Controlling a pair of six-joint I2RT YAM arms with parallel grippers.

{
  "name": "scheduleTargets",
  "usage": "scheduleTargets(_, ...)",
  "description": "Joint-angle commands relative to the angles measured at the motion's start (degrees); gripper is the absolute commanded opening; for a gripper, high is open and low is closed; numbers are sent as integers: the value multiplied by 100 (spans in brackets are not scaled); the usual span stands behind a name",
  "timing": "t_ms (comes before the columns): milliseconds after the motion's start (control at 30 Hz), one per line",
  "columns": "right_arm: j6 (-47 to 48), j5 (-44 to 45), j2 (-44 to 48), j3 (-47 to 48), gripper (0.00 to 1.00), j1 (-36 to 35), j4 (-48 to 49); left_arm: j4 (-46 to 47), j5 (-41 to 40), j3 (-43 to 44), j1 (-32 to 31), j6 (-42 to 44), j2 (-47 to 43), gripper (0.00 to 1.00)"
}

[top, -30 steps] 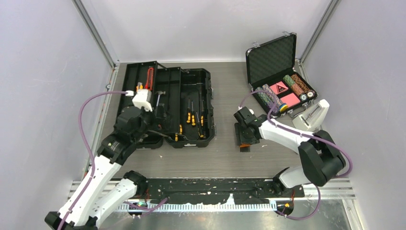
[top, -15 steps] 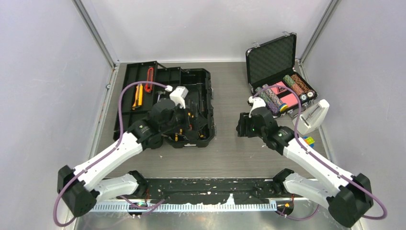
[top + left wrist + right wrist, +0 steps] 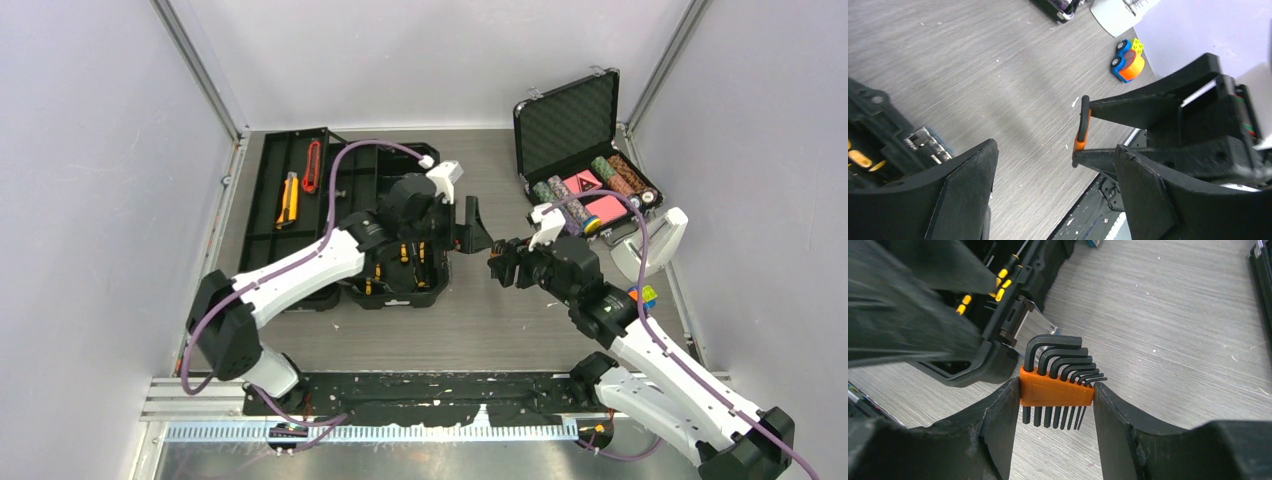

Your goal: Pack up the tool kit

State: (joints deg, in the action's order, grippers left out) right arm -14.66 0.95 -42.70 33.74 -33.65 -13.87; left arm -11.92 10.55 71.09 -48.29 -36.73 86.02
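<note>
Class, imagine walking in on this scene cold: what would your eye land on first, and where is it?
The hex key set in its orange holder stands out, clamped in the right gripper at the centre. The open left gripper faces it from beside the open black toolbox on the left; an open case of poker chips sits far right.

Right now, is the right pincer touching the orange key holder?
Touching. The right wrist view shows the right pincer with its fingers pressed against both sides of the orange key holder, no gap showing.
</note>
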Motion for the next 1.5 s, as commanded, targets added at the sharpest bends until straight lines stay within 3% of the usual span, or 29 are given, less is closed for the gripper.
scheduleTargets(0, 161, -198, 237, -55, 41, -35, 578, 35, 349, 511, -88, -128, 364, 84)
scheduleTargets(233, 128, -187, 402, -92, 41, -36, 586, -152, 483, 882, -231, -81, 841, 75)
scheduleTargets(500, 123, -190, 423, -98, 41, -35, 605, -152, 812, 1008, -415, -133, 1173, 54)
scheduleTargets(833, 71, -249, 558, -103, 42, -33, 687, -111, 909, 959, -423, 280, 938, 1)
scheduleTargets(900, 50, -264, 598, -96, 49, -36, 692, -109, 832, 887, -420, 402, 769, 0)
scheduleTargets(1000, 38, -246, 671, -73, 71, -35, 675, -105, 665, 729, -351, 506, 425, 0)
scheduleTargets(1100, 32, -157, 812, -61, 86, -29, 666, -26, 573, 441, -106, 461, -12, 0)
scheduleTargets(1300, 35, 94, 1015, -69, 97, -28, 675, -152, 226, -447, 700, 337, -1463, 0)
scheduleTargets(1467, 12, 150, 907, -129, 99, -28, 836, -563, -322, -1251, 1576, 200, -2882, 0)
